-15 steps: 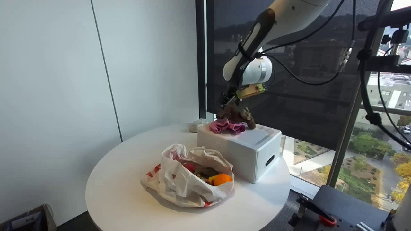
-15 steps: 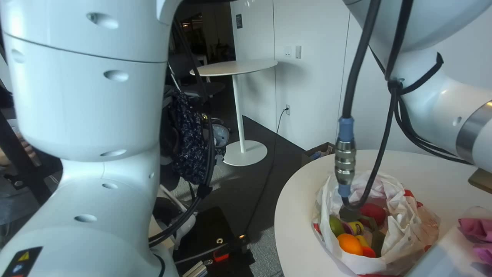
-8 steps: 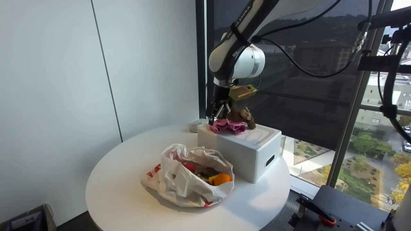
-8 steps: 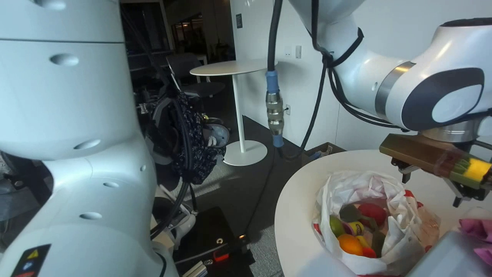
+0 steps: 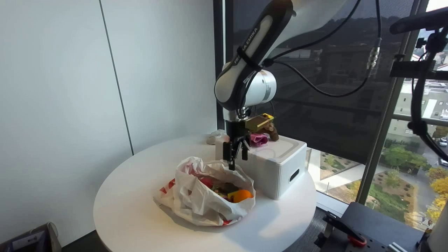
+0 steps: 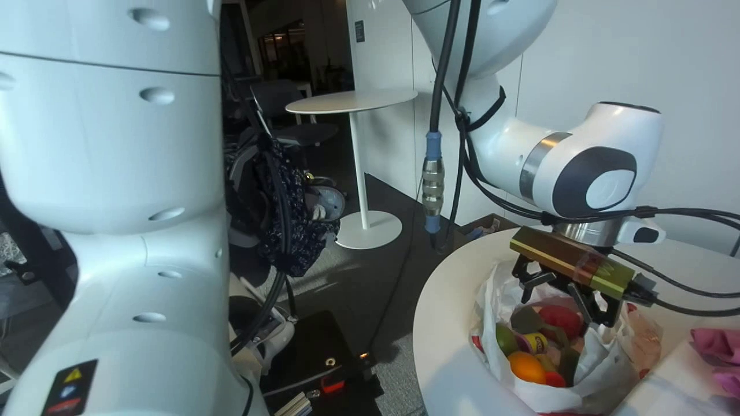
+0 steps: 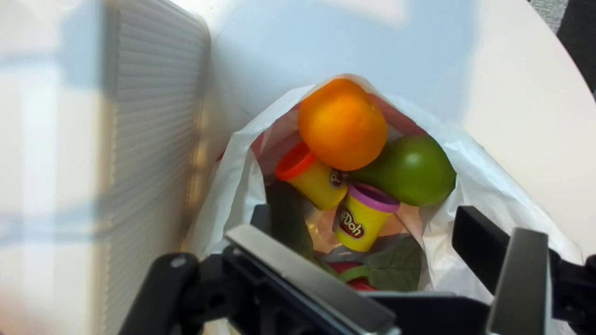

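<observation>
My gripper (image 7: 368,228) is open and empty, pointing down over the mouth of a white plastic bag (image 5: 206,206). It also shows above the bag in both exterior views (image 5: 238,161) (image 6: 559,311). In the wrist view the bag holds an orange (image 7: 342,125), a green pear-like fruit (image 7: 414,172), a yellow Play-Doh can with a red rim (image 7: 321,186) and one with a purple rim (image 7: 365,223). The purple-rimmed can lies between the fingers in that view, below them. A red item with dark green leaves (image 7: 396,265) is partly hidden by the gripper.
A white box (image 5: 250,175) stands right beside the bag on the round white table (image 5: 133,210). Its ribbed side (image 7: 158,116) is close in the wrist view. A pink cloth (image 5: 259,140) and a brown plush-like object (image 5: 272,133) lie on the box.
My gripper has moved from above the box, past the pink cloth, and down to over the bag's mouth. The bag and its contents have not moved.
</observation>
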`<state>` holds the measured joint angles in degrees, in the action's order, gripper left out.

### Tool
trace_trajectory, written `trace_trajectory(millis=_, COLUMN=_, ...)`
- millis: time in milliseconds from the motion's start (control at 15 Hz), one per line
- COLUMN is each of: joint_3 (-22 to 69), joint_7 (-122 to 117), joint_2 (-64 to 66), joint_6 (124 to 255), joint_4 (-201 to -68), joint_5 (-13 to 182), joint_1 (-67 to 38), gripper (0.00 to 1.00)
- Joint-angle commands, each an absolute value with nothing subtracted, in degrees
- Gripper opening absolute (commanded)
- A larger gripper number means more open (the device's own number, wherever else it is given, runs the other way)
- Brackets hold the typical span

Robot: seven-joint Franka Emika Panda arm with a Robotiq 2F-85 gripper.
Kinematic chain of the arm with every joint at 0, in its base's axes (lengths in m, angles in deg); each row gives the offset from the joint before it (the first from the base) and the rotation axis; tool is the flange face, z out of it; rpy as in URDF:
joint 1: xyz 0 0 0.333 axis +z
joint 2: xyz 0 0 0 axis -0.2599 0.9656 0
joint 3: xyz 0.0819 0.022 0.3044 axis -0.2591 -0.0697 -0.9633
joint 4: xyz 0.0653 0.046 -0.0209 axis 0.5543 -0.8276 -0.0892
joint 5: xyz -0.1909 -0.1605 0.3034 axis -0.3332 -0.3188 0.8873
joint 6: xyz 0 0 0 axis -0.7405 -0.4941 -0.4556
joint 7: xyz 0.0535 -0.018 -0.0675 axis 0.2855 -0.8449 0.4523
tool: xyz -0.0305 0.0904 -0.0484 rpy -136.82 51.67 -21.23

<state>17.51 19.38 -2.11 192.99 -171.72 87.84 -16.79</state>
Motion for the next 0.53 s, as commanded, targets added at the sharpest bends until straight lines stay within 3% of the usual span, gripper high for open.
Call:
trace_trajectory(millis=0, joint_3=17.21, joint_7=18.70, joint_2=2.16, joint_6=193.08, joint_4=-170.42, joint_5=86.14, joint_1=-15.78, gripper=1.00)
trace_trajectory(millis=467, joint_3=16.78, joint_7=19.81, joint_2=8.96, joint_6=197.68, joint_4=-169.58, joint_5=86.84, joint_1=-16.73, gripper=1.00)
